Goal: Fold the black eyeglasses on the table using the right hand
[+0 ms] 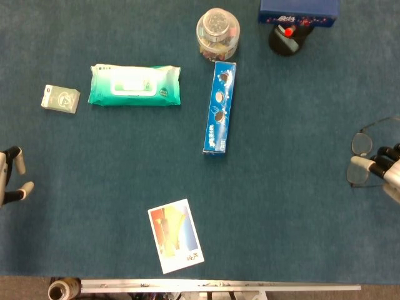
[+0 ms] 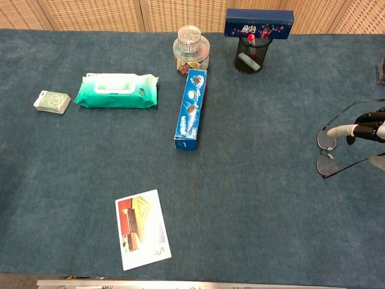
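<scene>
I am working at the desk's right edge, where the black eyeglasses [image 2: 328,152] are lying with both temples splayed out, so nothing is folded yet; my right hand [image 2: 368,129] is hovering by the temples, fingers [image 2: 338,129] reaching over the frame, whether touching or gripping I cannot tell; my left hand [image 1: 11,178] is idling at the left edge, fingers apart, holding nothing; both temples remain to close.

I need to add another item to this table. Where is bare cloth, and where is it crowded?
Bare: the stretch between the blue box and the eyeglasses, and left of the photo card, below the wipes pack. Crowded: the far edge around the jar and pen cup.
</scene>
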Available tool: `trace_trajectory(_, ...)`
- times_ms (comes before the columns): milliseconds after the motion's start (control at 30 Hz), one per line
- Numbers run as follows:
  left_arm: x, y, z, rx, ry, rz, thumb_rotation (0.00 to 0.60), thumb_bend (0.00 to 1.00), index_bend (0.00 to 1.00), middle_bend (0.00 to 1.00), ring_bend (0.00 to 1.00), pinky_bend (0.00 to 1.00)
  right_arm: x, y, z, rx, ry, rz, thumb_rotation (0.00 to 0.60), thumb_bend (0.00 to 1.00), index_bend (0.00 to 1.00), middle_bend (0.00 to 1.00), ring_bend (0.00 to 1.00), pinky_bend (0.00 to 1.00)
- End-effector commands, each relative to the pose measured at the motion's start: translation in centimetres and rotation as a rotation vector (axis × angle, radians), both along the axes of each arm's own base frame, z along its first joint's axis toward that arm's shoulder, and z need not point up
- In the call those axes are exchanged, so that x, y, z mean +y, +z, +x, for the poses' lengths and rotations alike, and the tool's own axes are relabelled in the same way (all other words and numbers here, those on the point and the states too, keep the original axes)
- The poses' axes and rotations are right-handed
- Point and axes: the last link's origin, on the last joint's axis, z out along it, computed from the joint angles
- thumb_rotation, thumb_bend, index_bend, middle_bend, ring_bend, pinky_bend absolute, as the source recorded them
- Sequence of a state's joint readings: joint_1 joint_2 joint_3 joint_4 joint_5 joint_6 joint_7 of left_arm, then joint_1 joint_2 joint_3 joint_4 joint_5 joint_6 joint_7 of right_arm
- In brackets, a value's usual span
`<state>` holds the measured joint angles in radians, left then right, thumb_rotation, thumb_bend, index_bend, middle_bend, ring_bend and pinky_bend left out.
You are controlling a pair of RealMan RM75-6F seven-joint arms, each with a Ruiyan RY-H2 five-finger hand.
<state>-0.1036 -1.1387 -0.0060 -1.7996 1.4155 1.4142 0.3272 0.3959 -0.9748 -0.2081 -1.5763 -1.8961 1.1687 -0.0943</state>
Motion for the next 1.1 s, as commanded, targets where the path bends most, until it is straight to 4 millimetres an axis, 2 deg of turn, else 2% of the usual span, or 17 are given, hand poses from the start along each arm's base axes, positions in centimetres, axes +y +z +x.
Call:
trace_trajectory(33, 0.0, 0.0, 0.0, 0.000, 0.001, 0.000, 0.600, 0.05, 0.62, 0.84, 1.00, 0.98, -0.3, -0.1, -0.2, 0.000, -0.007, -0.006, 0.600, 0.46, 0.18, 0.38, 0.27, 0.37)
trace_trajectory(1100, -0.3, 0.1, -0.4, -0.005, 0.016, -0.003, 0.600, 0.05, 0.62, 0.85, 1.00, 0.98, -3.4, -1.6, -2.7, -0.006, -0.080, -0.058, 0.600, 0.47, 0.18, 0.38, 0.26, 0.37)
